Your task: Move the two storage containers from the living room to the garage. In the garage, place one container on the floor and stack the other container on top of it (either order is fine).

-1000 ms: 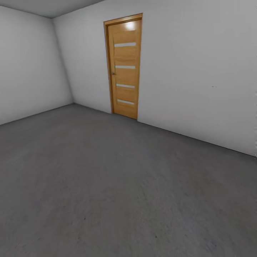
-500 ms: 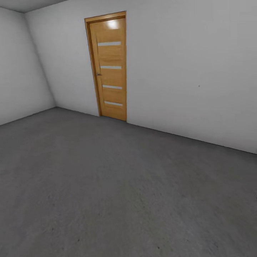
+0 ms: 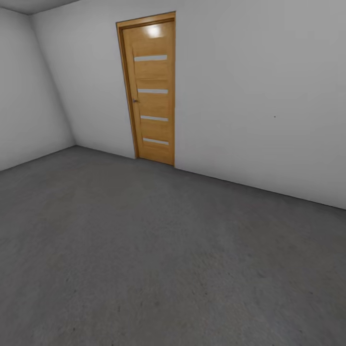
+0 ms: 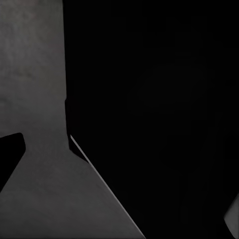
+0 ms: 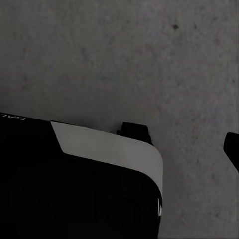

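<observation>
Nearest to you in the head view lay the floor [image 3: 158,269], dark grey, matte and faintly mottled, running unbroken from the lower edge of the picture back to the walls; you were standing in the garage. In the right wrist view the same grey floor [image 5: 124,55] sat beneath a black housing with a pale rounded corner panel [image 5: 109,147], part of the robot's own body, with a small dark block just past its edge and a dark sliver at the picture's border; whether the right fingers were open or closed could not be told from this. In the left wrist view a large black mass [image 4: 159,109] covered most of the picture, with grey floor [image 4: 35,74] beside it and a small dark wedge at the border; the state of the left fingers could not be told either. Farther off, the floor met a white left wall [image 3: 29,91] and a white back wall [image 3: 259,96], joined at a corner. Set in the back wall stood a closed wood-panelled door [image 3: 151,91], honey-coloured, with four narrow pale horizontal strips, a small handle on its left edge and a matching frame. A strip of grey ceiling [image 3: 33,4] showed at the top. You had neither storage container in sight.
</observation>
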Controlling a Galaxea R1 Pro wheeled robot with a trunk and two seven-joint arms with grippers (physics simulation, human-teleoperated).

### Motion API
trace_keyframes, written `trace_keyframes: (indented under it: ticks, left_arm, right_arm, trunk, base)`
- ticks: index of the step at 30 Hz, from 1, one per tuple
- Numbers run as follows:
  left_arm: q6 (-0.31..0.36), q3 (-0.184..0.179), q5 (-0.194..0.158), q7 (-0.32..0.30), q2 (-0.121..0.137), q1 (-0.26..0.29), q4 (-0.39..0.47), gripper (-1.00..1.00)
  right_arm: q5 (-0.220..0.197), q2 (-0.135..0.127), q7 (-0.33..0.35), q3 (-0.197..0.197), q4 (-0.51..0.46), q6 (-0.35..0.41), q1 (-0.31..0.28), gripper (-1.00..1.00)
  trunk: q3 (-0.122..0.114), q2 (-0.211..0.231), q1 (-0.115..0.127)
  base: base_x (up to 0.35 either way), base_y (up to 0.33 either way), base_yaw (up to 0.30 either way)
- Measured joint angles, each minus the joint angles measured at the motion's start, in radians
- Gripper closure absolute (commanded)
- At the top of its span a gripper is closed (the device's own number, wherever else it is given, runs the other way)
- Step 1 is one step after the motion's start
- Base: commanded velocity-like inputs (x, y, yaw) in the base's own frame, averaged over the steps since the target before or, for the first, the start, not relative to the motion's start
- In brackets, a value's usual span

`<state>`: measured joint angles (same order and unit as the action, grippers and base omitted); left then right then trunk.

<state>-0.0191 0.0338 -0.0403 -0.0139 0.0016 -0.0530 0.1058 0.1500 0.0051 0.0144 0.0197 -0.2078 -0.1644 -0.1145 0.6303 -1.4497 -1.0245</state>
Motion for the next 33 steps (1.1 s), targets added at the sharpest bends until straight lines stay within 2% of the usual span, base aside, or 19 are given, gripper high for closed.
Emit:
trace_keyframes:
  ticks: [33]
  left_arm:
    - [-0.002,0.0,0.0,0.001,0.002,0.0,0.019,-1.0]
  right_arm:
    - [0.001,0.001,-0.001,-0.002,0.0,-0.002,0.0,-1.0]
  trunk:
    - [0.0,0.0,0.0]
  base:
    - [0.274,0.21,0.0]
